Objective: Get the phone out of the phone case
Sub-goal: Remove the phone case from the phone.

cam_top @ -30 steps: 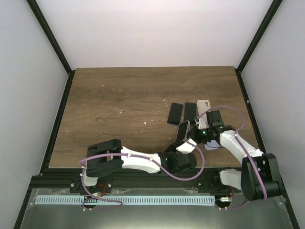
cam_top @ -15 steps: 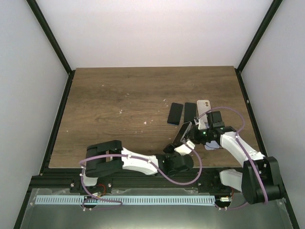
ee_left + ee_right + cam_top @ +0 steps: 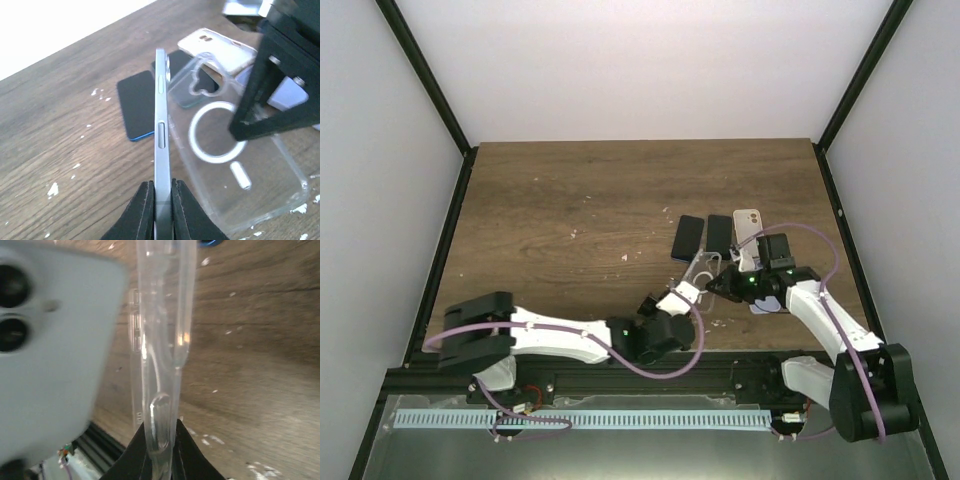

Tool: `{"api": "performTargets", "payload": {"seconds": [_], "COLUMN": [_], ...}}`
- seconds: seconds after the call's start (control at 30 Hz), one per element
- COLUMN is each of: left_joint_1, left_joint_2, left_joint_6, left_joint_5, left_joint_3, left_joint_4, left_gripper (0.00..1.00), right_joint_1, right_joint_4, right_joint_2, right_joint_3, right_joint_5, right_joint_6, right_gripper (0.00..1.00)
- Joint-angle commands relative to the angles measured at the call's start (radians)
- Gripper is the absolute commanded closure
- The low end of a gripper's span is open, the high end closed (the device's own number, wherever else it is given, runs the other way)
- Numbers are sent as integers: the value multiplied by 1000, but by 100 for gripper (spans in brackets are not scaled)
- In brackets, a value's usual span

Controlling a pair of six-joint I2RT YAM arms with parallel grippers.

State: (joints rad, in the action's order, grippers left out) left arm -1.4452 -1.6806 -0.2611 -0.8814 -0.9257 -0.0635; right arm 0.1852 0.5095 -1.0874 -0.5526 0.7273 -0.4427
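Note:
In the left wrist view the phone stands edge-on, a slim silver body with side buttons, and my left gripper is shut on its lower end. Just right of it, apart from the phone, hangs the clear phone case with a white ring on its back. My right gripper is shut on the case's edge. The phone's pale back with two camera lenses fills the left of the right wrist view. From above, the left gripper and right gripper meet at the case.
Two dark phones and a white one lie flat on the wooden table just beyond the grippers. A lavender item lies under the right arm. The table's front rail runs close behind both wrists.
My left gripper closed on the phone and drew it left, out of the clear case. The left arm swung leftward. The right gripper kept its hold on the case.

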Motion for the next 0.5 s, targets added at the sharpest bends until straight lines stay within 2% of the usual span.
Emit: {"api": "performTargets", "payload": {"seconds": [0.0,0.2,0.3,0.37,0.47], "left_joint_1": [23,36,106,157,229], "left_joint_2": [136,226,245,246,195], "left_joint_6": [-155,-198,-166,-77,181], "left_joint_5": [-15,15,43,26,-3], "left_joint_3": [63,125,132,126,112], "left_joint_4": [-10,8,54,59,-21], "left_gripper": [100,100,100,100,100], "right_joint_1": [-27,-30,-50,-67,-95], "right_joint_4": [8,-12,-17,-50,-108], "right_joint_2": [26,88,111,130,139], "right_joint_3": [-16,-30,-74,-109,-143], "right_joint_5": [-103,-146,-173,-171,-136], "right_joint_6": [40,68,97,166,317], "right_gripper": [99,99,99,99,99]}}
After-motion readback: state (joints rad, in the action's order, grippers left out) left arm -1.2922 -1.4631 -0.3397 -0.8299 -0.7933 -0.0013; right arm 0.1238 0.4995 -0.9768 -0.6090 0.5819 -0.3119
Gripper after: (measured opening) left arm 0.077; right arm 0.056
